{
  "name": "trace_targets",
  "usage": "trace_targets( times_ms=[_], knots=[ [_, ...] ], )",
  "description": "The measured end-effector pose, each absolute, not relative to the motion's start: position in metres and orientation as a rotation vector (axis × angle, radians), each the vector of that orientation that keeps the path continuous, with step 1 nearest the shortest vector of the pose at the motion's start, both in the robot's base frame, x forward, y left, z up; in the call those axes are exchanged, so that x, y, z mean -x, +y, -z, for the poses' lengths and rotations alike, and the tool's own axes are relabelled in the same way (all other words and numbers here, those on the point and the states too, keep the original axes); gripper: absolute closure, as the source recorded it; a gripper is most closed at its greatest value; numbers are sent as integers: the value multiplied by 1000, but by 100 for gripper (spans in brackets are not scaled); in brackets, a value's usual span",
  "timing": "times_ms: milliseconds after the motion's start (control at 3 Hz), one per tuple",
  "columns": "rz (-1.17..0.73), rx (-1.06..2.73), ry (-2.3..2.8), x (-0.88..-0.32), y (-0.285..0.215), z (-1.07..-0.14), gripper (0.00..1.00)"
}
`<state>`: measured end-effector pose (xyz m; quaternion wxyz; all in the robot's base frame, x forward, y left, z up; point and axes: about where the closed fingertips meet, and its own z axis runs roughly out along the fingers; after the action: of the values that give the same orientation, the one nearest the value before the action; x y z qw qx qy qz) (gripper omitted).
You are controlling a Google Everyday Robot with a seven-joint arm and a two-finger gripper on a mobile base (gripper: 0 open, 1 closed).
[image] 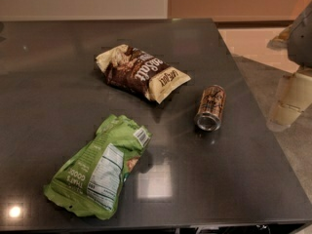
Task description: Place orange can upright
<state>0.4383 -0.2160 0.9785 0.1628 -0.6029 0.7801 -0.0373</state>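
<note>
Nearest, a green bag [100, 172] lies flat on the dark bench [48, 91] at front left, with its printed label facing up. Farther back and to the right, the can [210, 108] lies on its side, silver end toward the camera and its length running away from the viewer; nothing touches it. Level with it, beyond the bench's right edge as seen, the tool [285, 113] hangs apart from the can; it is spread fully open. Farthest, a brown bag [142, 72] lies flat, one pale corner near the can.
</note>
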Motion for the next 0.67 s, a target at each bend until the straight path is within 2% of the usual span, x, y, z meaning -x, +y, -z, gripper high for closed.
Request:
trace_targets(
  times_ms=[667],
  knots=[
    [101, 1652, 2291, -457, -210, -972, 0]
  ],
)
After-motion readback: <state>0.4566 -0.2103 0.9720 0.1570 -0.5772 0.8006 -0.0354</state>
